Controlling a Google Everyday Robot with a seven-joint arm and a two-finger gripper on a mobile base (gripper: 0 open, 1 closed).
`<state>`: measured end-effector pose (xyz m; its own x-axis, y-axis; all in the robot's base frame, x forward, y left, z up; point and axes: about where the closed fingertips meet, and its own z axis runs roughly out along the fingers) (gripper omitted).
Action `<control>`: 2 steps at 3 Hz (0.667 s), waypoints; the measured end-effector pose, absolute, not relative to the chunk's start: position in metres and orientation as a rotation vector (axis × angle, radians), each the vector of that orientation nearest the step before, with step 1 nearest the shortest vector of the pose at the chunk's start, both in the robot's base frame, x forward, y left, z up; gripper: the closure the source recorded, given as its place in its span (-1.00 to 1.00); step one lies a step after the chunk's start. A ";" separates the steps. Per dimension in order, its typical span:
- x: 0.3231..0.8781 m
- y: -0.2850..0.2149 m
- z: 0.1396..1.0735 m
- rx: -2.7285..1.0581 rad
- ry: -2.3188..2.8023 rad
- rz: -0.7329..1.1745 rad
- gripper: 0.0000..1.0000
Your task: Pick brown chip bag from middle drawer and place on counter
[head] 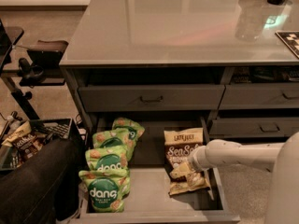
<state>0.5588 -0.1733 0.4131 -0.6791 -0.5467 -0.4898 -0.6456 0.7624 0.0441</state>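
Brown chip bag [179,144], cream-banded, seemingly crumpled under gripper [190,164]

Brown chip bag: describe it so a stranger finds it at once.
Below the grey counter, the middle drawer stands pulled open. Green dang bags fill its left; the brown chip bag lies right, cream-banded, lettered Sea Salt, the pincer over it.
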 end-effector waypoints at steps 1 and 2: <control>0.557 -0.169 0.396 -0.898 2.536 0.284 -1.00; 0.558 -0.164 0.378 -0.886 2.565 0.283 -1.00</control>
<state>0.5583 -0.1639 0.3779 -0.7137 -0.5434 -0.4419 -0.6266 0.7773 0.0562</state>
